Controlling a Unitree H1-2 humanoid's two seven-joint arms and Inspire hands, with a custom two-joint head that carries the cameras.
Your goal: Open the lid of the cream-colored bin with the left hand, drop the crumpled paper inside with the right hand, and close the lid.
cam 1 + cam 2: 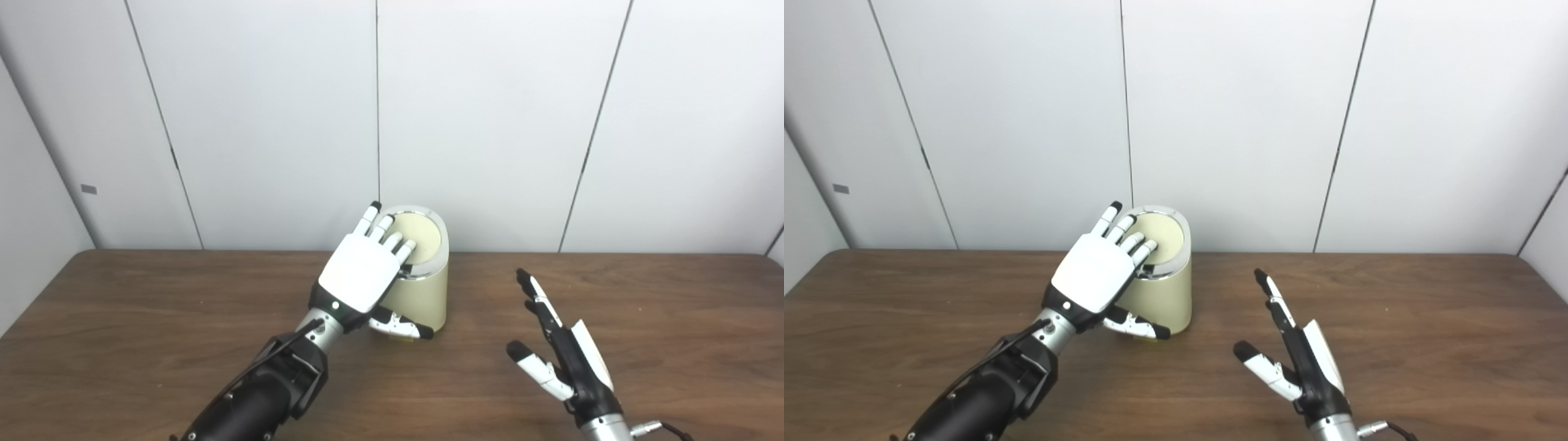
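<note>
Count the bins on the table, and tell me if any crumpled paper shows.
1. The cream-colored bin stands mid-table near the wall, lid shut, left hand resting over it. No crumpled paper shows; the right hand is open and holds nothing. It may be inside the bin.

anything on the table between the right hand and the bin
Nothing: only bare wooden table lies between the open right hand and the cream-colored bin, clear in both eye views. No crumpled paper shows there.

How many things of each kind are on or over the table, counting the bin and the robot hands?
Cream-colored bin, lid closed: 1
Robot hands: 2, the left robot hand with fingers on the lid, the right robot hand open over the table
Crumpled paper: 0 visible
Total: 3
</note>
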